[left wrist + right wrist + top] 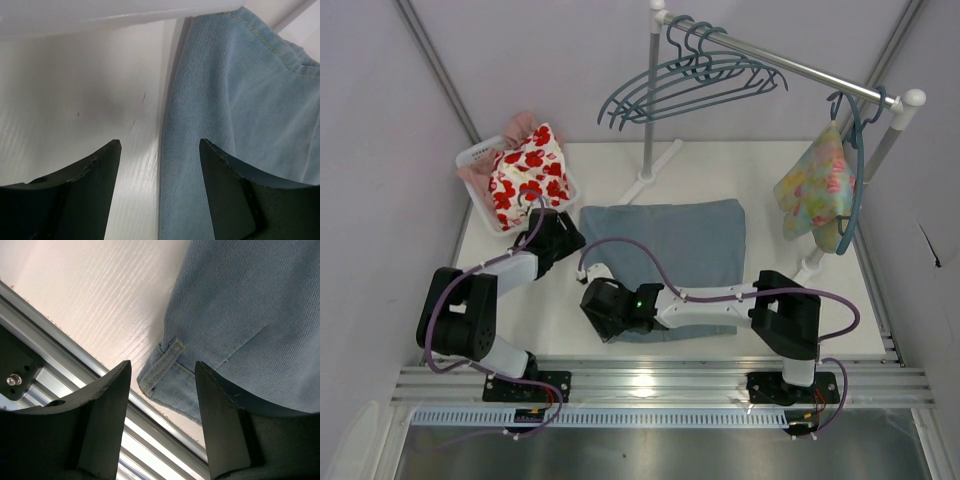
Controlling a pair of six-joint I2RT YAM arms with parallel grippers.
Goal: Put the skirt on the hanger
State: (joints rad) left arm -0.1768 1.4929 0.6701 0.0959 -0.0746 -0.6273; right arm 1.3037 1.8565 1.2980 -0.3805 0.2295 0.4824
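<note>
A light blue denim skirt (pixel 670 245) lies flat in the middle of the desk (pixel 740 175), its near edge close to the desk's near edge. The cloth looks soft but fairly thick. It will likely drape and fold under its own weight when lifted, and it is neither fragile nor slippery. It should be light enough for two pinches to carry it. The stitched edges and corners look like the firmest places to take hold.

The left claw (pixel 160 145) is at the skirt's left edge, towards the far corner. Its jaws are well apart, one over the cloth and one over bare desk, and it grips nothing. The right claw (pixel 162 365) is at the skirt's near left corner, beside a belt loop (pixel 161 371). Its jaws are also apart around that corner and are not pinching it.

Several teal hangers (pixel 695 85) hang from a rail (pixel 790 65) above the desk's far right part, well apart from the skirt. A basket (pixel 475 160) holding red-flowered cloth sits at the far left corner.
</note>
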